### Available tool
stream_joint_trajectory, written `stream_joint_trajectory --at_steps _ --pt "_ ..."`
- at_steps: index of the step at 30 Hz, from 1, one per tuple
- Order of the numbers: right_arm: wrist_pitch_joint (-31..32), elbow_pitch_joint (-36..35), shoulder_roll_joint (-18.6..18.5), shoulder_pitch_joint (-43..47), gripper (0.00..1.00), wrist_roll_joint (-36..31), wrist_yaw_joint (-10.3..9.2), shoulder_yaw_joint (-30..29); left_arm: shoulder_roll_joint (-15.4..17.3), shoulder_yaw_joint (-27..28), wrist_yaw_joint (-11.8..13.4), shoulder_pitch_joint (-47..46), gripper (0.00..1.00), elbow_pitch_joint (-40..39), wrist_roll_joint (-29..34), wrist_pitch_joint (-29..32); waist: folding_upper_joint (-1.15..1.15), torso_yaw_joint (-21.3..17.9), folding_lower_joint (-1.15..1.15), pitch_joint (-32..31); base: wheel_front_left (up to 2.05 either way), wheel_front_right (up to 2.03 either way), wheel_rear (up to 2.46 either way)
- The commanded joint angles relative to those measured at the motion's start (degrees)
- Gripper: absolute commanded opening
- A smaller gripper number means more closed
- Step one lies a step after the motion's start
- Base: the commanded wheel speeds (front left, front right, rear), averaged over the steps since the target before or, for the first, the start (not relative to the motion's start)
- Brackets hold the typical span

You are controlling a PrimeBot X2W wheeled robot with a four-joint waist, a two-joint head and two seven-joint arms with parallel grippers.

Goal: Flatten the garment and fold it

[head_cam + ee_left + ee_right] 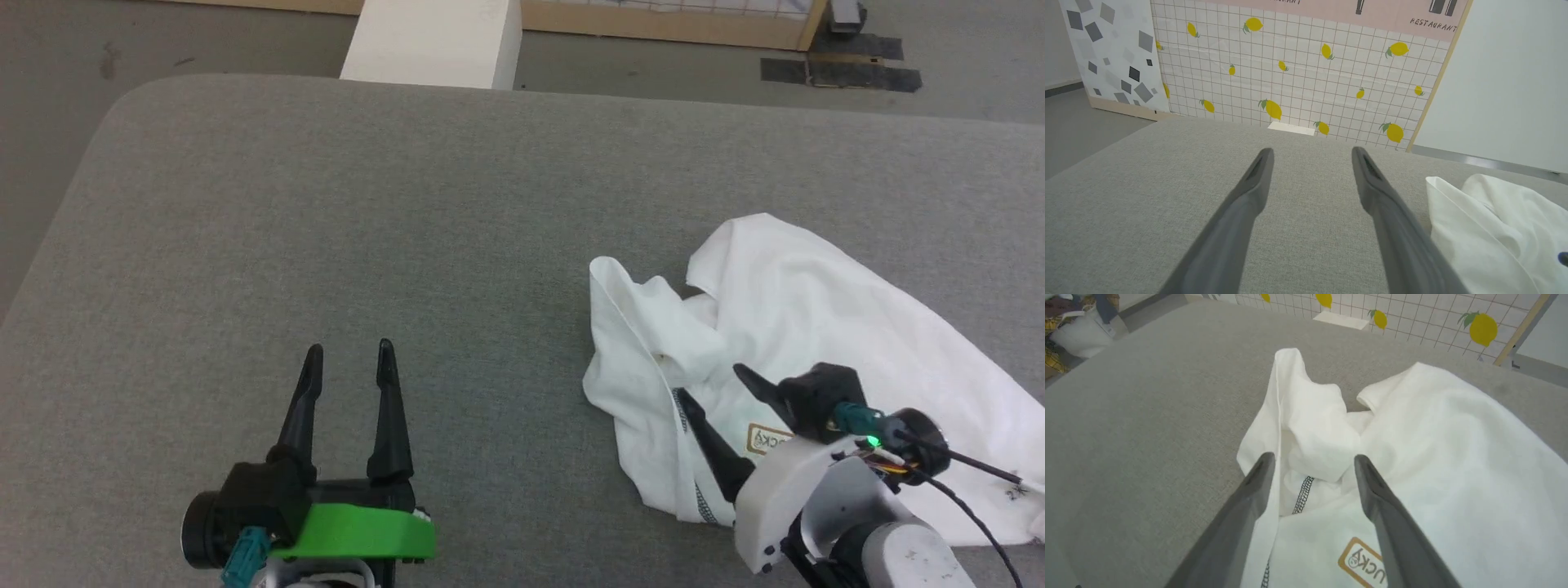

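The crumpled white thin-fabric long-sleeved shirt (816,302) lay at four o'clock on our grey cloth table (367,204). Both tools gaped empty, the right gripper (710,382) over it, the left gripper (349,348) at seven o'clock. We feared pinching several layers, bunching it.

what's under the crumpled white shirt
The crumpled white thin-fabric shirt lies directly on the grey woven-fabric tabletop, which shows along its left and far edges. Whether anything else lies beneath cannot be seen, because the bunched cloth covers that patch.
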Motion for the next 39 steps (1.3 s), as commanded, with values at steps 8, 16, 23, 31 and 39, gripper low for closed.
stream_joint_trajectory --at_steps 8,16,23,31,39 --pt "-0.1 11.1 0.7 -3.9 0.35 -0.7 -0.09 3.9 -0.2 -0.8 0.5 -1.4 1.00 0.4 -1.0 -0.2 0.00 4.4 0.00 1.1 0.00 0.00 0.00" --pt "-4.2 16.5 3.0 -7.7 0.00 -0.9 -0.09 7.7 -0.2 -0.7 0.5 -1.2 1.00 1.1 -1.0 -0.2 0.00 4.6 0.00 -0.6 0.00 0.00 0.00" --pt "-1.5 10.8 0.5 -8.8 0.00 10.7 -0.09 24.6 -0.2 0.2 -0.7 -0.7 1.00 1.7 -0.3 -0.2 0.00 3.9 0.00 -2.7 0.00 0.00 0.00" --pt "3.8 7.6 -8.2 -8.5 0.49 20.2 -0.09 35.0 -0.2 0.4 -1.2 0.3 1.00 2.0 -0.4 -0.2 0.00 3.5 0.00 -3.7 0.00 0.00 0.00" --pt "-1.8 7.4 -8.4 -8.1 1.00 18.2 -0.09 28.5 -0.2 1.3 -1.6 1.1 1.00 2.0 -0.1 -0.2 0.00 2.1 0.00 -5.1 0.00 0.00 0.00"
